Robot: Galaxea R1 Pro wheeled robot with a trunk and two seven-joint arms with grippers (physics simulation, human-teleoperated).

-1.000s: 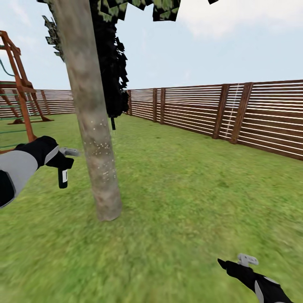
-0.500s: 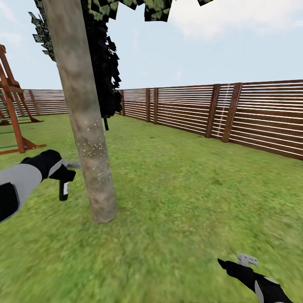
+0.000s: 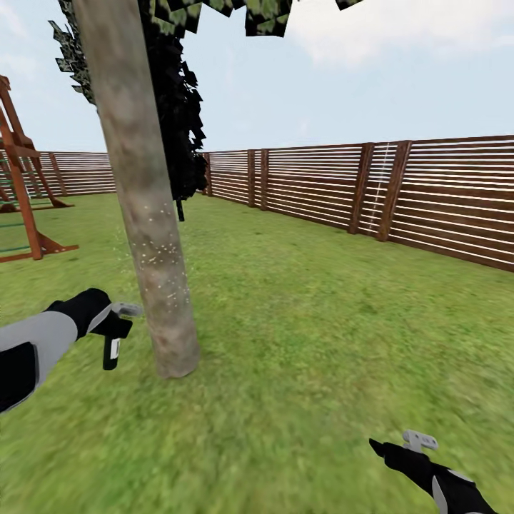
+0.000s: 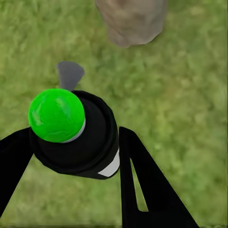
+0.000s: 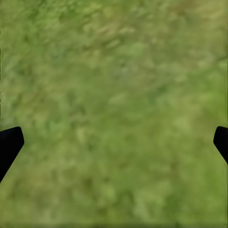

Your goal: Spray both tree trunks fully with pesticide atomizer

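Note:
A thick grey-brown tree trunk (image 3: 146, 214) rises from the lawn at left, with white speckles on its bark around mid height. Blocky leaves of its canopy (image 3: 271, 14) show at the upper edge. My left gripper (image 3: 114, 330) is just left of the trunk's lower part, shut on the pesticide atomizer (image 3: 111, 351), a slim dark bottle with a white label hanging below the fingers. In the left wrist view the atomizer (image 4: 90, 147) has a green cap and sits between both fingers (image 4: 142, 185), with the trunk's base (image 4: 130, 21) beyond. My right gripper (image 3: 382, 450) hovers low over grass, open and holding nothing (image 5: 114, 142).
A brown slat fence (image 3: 428, 193) bounds the lawn at right and behind. A dark column-shaped tree (image 3: 178, 143) stands behind the trunk. A red-brown wooden play frame (image 3: 21, 193) is at far left. Open grass (image 3: 321, 321) stretches to the right.
The view shifted slightly at first. My left gripper has lowered with the atomizer beside the trunk, toward its base. The right arm has not moved.

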